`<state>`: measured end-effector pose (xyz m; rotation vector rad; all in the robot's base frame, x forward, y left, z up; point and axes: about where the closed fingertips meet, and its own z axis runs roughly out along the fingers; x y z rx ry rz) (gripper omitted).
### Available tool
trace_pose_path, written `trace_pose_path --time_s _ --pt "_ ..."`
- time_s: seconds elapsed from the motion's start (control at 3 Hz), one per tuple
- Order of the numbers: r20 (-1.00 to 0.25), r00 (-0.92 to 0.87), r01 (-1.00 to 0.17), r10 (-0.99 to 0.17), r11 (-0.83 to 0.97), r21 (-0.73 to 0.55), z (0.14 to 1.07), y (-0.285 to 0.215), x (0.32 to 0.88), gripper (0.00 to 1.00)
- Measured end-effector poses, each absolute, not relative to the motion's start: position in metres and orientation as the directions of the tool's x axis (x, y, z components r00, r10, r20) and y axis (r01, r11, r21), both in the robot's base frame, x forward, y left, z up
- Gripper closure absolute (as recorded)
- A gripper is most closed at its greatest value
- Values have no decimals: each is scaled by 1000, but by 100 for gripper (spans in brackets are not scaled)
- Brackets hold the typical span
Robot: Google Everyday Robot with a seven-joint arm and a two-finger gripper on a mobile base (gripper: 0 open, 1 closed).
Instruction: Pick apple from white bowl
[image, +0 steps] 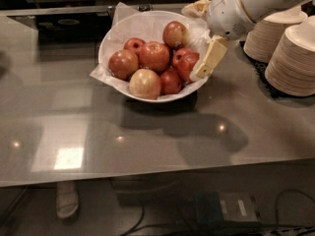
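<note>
Hovering beside the apple (175, 33) in the white bowl (107, 41), the end effector (191, 43) holds its fingers (210, 58) apart.

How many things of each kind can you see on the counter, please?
Reddish apples: 6 that I can tell apart
Pale yellow-pink apple: 1
White bowl: 1
Stacks of beige paper bowls: 2
Gripper: 1, jaws open at the bowl's right rim
Total: 11
</note>
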<state>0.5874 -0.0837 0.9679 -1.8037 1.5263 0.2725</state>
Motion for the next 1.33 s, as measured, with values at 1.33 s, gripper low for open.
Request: trace_pose_path --time_s 1.33 --pt "-661 310 -930 -684 -72 -361 973 -43 606 41"
